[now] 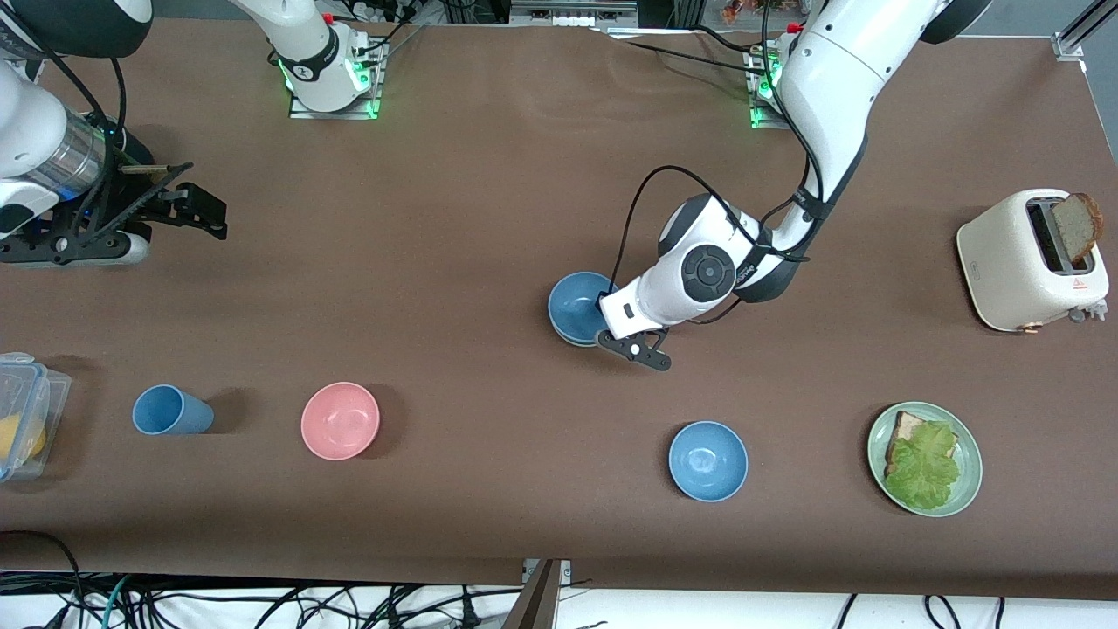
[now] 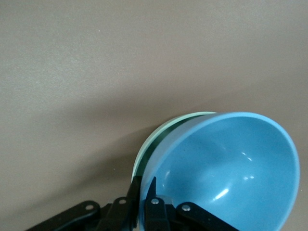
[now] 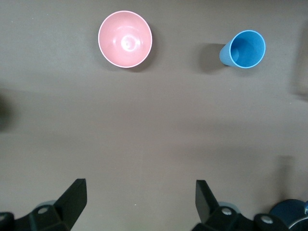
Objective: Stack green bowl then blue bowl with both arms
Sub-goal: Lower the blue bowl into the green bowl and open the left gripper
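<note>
Starting at the right arm's end of the table (image 1: 454,218): right gripper (image 3: 139,186) hanging in the air over the brown cloth, jaws spread wide, nothing between them, arm waiting. Seen under it in the right wrist view, the cup and the pink bowl.

At that same end, right at the table's edge: clear lidded box (image 1: 22,411) with something yellow inside. Just beside it, toward the middle: blue cup (image 1: 170,411), upright, mouth open. Next along, well apart from the cup: pink bowl (image 1: 340,420), upright, alone.

Near the middle of the table, farther from the front camera than the pink bowl: blue bowl (image 1: 578,301) nested inside the green bowl (image 2: 159,137), both upright on the cloth. Only a thin pale-green rim showing around the blue one in the left wrist view; blue bowl slightly off centre in it, with a dark gap along one side. Left gripper (image 2: 144,188) down at this stack, fingers (image 2: 136,192) drawn narrow, pinching the blue bowl's wall at the rim, one finger inside, the other outside. Left arm reaching in low from its base.

Nearer the front camera than the stack, toward the left arm's end: spare blue bowl (image 1: 707,460), upright, by itself, touching nothing.

Farther toward the left arm's end: green plate (image 1: 968,489) carrying a slice of bread under a lettuce leaf (image 1: 924,459).

Last, at the left arm's end: cream toaster (image 1: 1004,271), farther from the front camera than the plate, with a brown slice (image 1: 1076,225) standing up out of its slot.
</note>
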